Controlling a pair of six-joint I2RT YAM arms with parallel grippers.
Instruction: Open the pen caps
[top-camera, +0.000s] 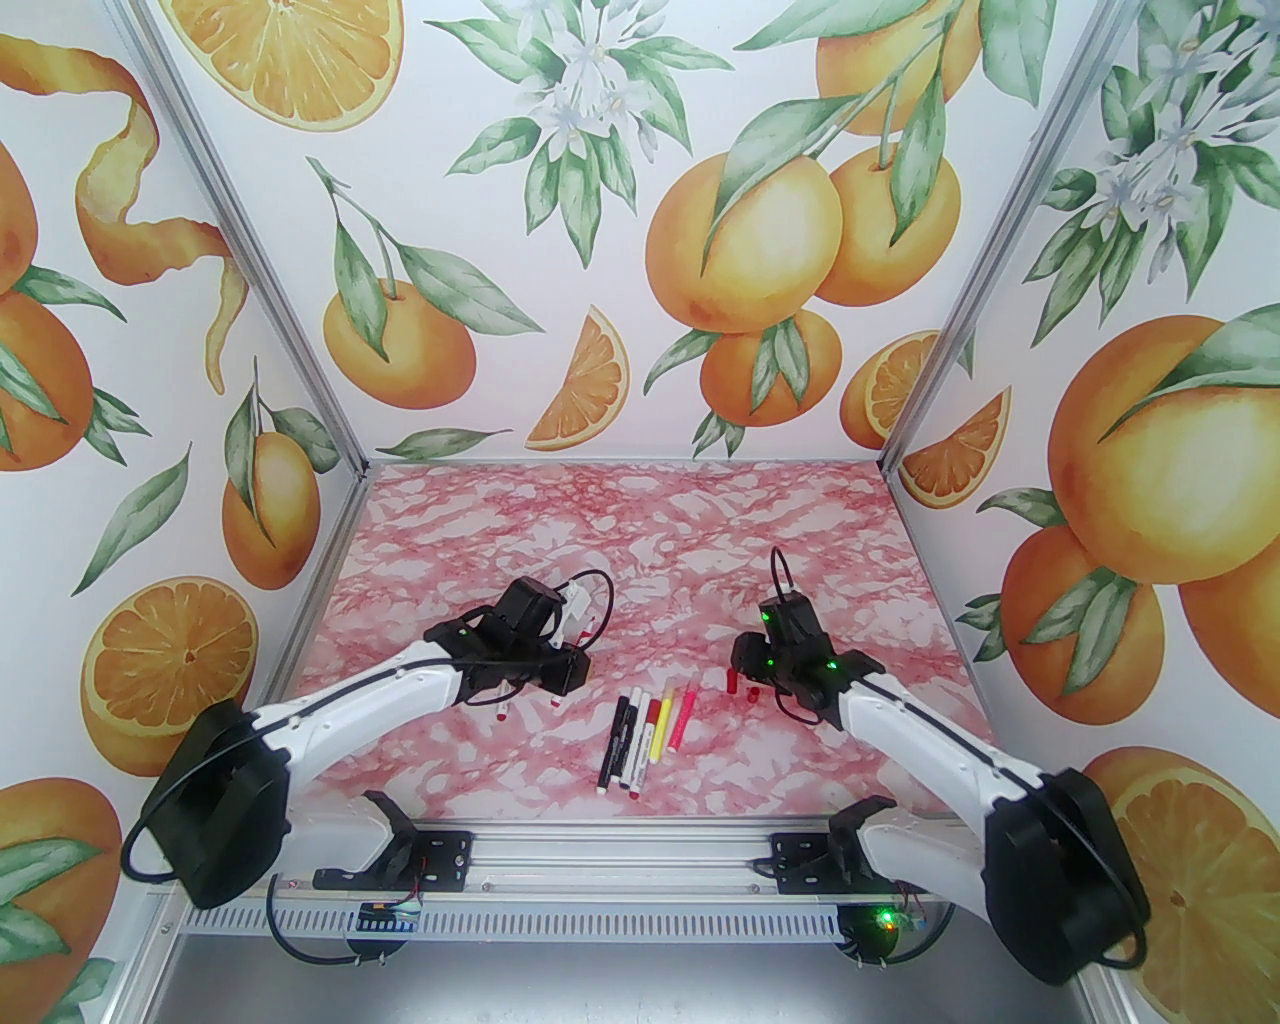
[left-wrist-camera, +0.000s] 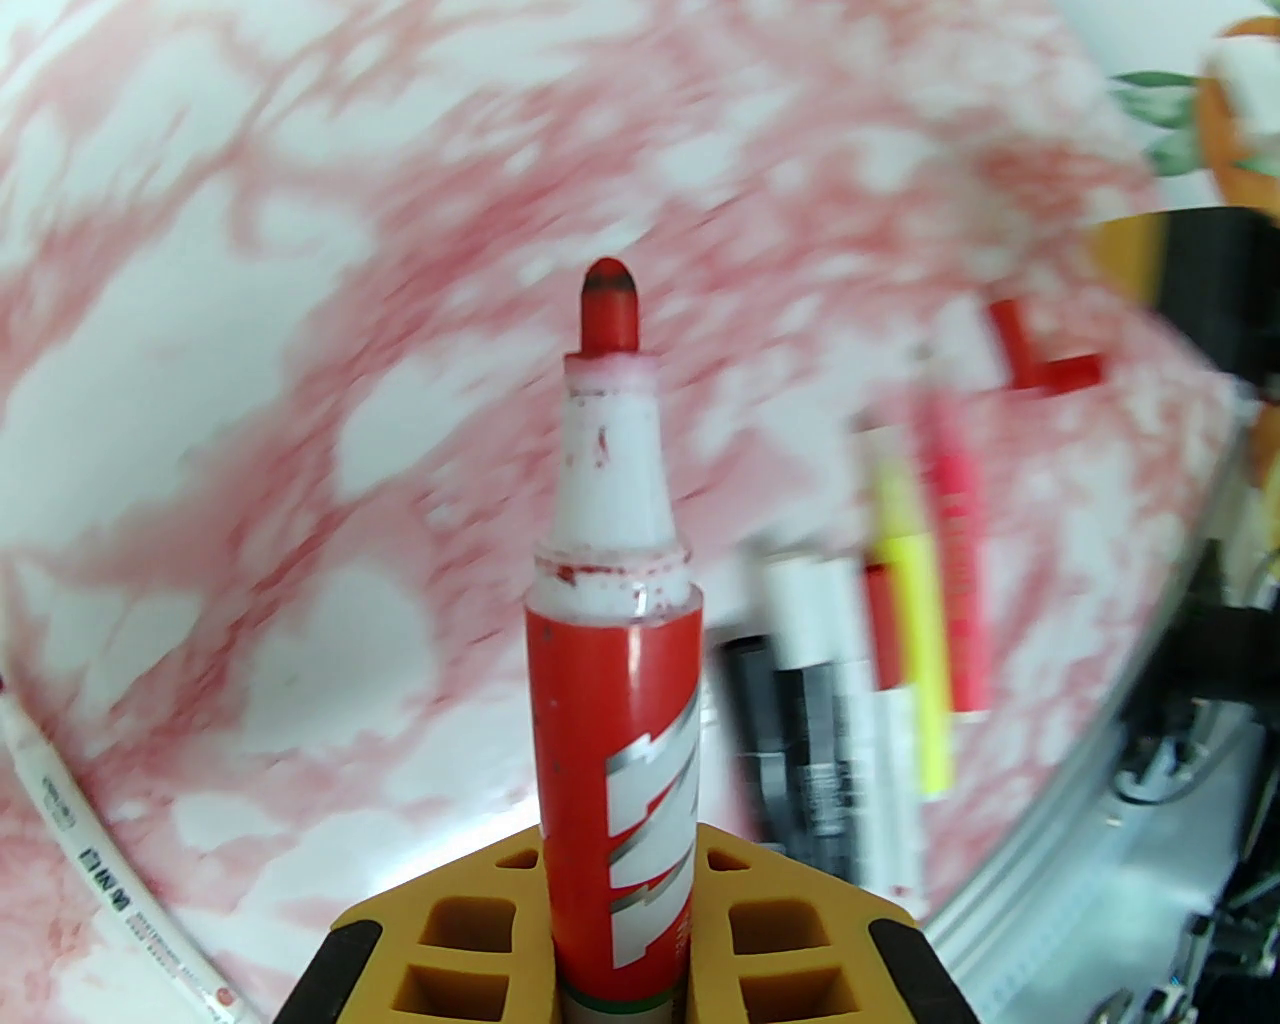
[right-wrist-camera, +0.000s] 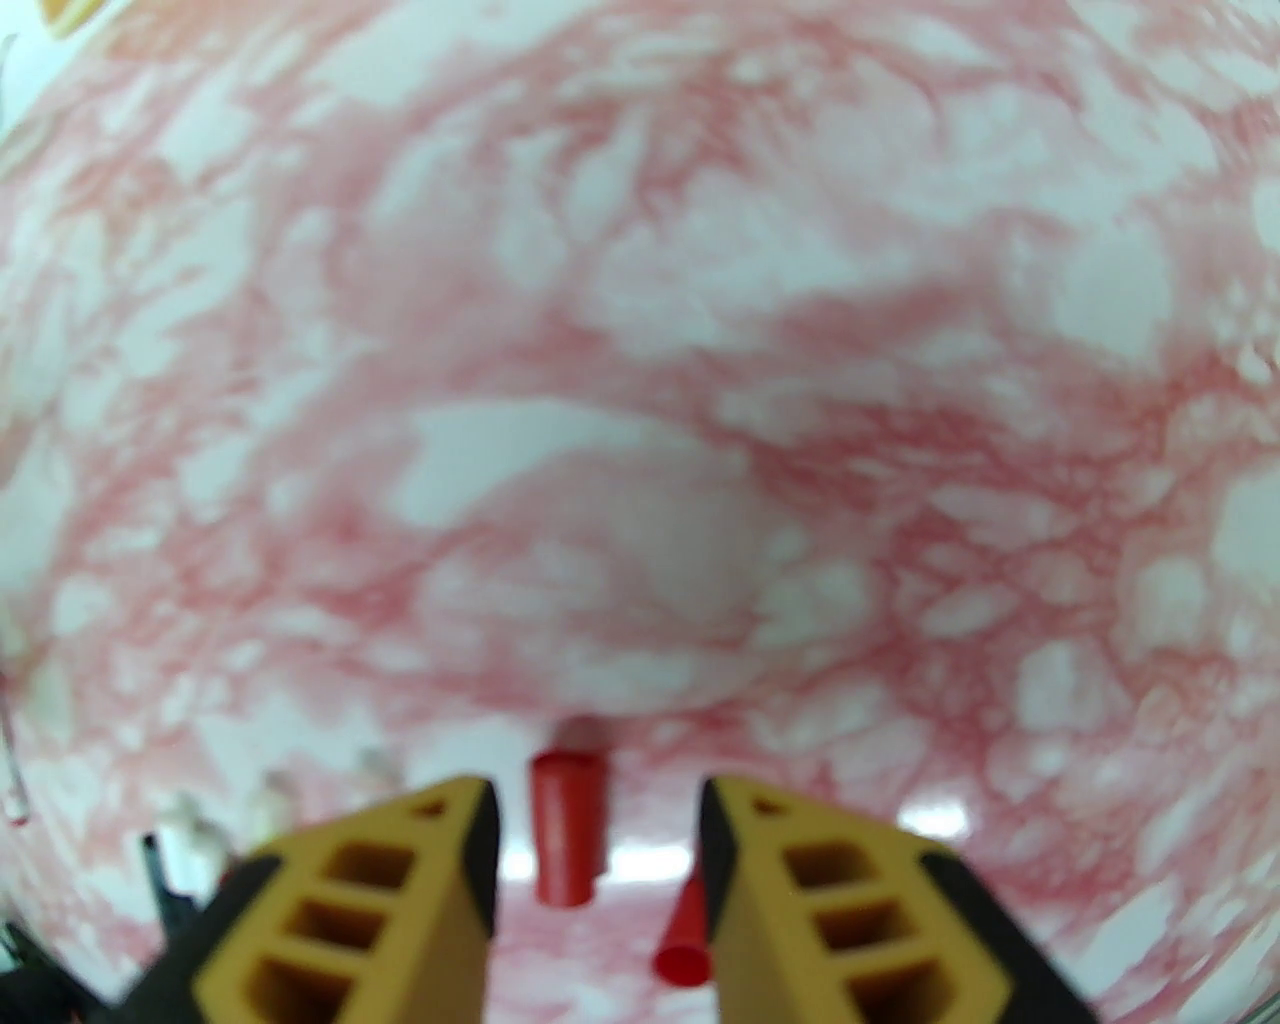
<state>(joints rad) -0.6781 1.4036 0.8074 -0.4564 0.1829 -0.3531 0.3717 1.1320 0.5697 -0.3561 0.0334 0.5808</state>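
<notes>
Left tool (left-wrist-camera: 620, 900): clamped on a red marker (left-wrist-camera: 615, 720), the barrel pointing away from the wrist over the worktop (top-camera: 640, 540).
Held marker's cap: off; the red felt tip (left-wrist-camera: 610, 305) stands bare.
Right tool (right-wrist-camera: 597, 800): jaws partly spread, gripping nothing, low over the worktop.
Loose caps: one red cap (right-wrist-camera: 568, 825) lies on the worktop between the right tool's fingers, touching neither. A second red cap (right-wrist-camera: 685, 935) lies just beside it, partly hidden by a finger.
Row of pens (top-camera: 645, 740): six side by side in the middle of the worktop (two black, two whitish, yellow, pink). They are too small and blurred to tell which are capped.
Other pen: a white pen (left-wrist-camera: 90, 850) lies apart, near the left arm.
Done, as I judge: at least two caps are off, one of them from the held marker.
Left, as I judge: lay the open marker down, then check and uncap whichever pens remain capped.
</notes>
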